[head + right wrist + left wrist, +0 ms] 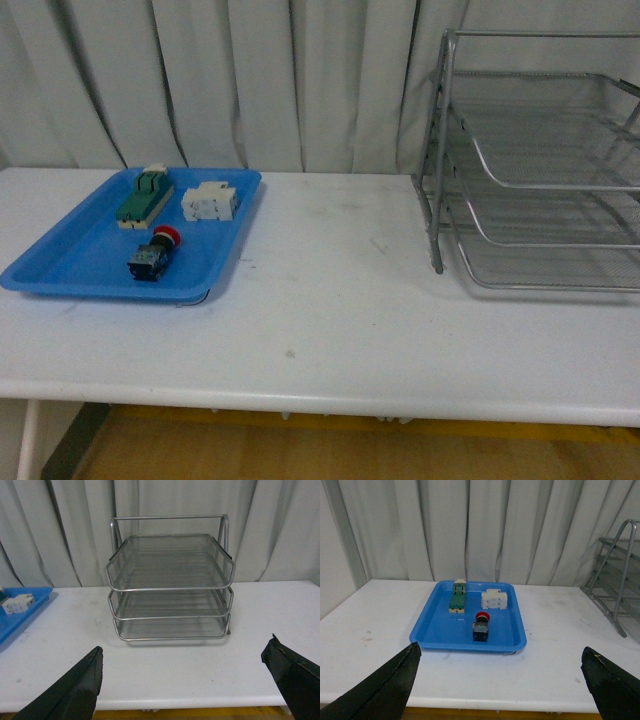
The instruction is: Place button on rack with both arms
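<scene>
Button [154, 254] – round red mushroom cap on a dark, blocky body with a bluish tint. It lies on its side in the near part of the blue tray [80, 255], cap pointing toward the curtain. The left wrist view shows the same [481, 626]: red cap away from the camera, body toward it.

Also in the tray, beyond the button and apart from it: a green-topped beige block [145, 197] to the left and a white blocky component [210, 202] to the right. The tray sits at the left of the white table [330, 300].

Rack [437, 180] – silver wire mesh, three tiers, tubular frame. It stands at the table's right, well apart from the tray, with bare tabletop between them. From the right wrist camera [170, 587] the tiers' open fronts face the camera.

Left gripper [500, 652] hangs back from the tray's near edge, its dark fingers [395, 685] spread wide and touching nothing. Right gripper [185, 647] faces the rack from a distance, fingers [295, 680] likewise wide apart and empty. Neither arm shows in the front view.
</scene>
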Motion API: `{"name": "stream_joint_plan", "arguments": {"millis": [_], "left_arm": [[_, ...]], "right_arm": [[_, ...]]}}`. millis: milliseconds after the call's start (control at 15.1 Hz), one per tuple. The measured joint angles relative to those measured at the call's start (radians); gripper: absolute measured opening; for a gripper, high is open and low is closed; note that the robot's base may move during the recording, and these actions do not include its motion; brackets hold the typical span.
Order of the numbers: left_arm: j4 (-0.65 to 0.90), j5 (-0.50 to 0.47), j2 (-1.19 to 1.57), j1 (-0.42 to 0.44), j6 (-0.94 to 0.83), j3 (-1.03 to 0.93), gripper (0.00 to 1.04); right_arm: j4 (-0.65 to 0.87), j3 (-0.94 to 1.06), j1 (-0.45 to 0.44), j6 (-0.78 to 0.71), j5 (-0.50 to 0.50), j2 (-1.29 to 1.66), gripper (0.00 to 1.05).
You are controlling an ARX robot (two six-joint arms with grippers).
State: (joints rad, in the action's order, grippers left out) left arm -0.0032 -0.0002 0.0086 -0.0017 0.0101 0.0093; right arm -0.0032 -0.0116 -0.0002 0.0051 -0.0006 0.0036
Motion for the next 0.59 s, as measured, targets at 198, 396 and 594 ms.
{"name": "stream_joint_plan", "arguments": {"millis": [198, 396, 594], "left_arm": [[0.0, 0.0, 0.0, 0.0, 0.0, 0.0, 0.98], [0.0, 0.0, 0.0, 0.0, 0.0, 0.0, 0.98], [0.0, 0.0, 0.0, 0.0, 0.0, 0.0, 0.98]], "right_arm": [[0.0, 0.0, 0.0, 0.0, 0.0, 0.0, 0.98], [0.0, 0.0, 0.0, 0.0, 0.0, 0.0, 0.98], [0.0, 0.0, 0.0, 0.0, 0.0, 0.0, 0.98]]}}
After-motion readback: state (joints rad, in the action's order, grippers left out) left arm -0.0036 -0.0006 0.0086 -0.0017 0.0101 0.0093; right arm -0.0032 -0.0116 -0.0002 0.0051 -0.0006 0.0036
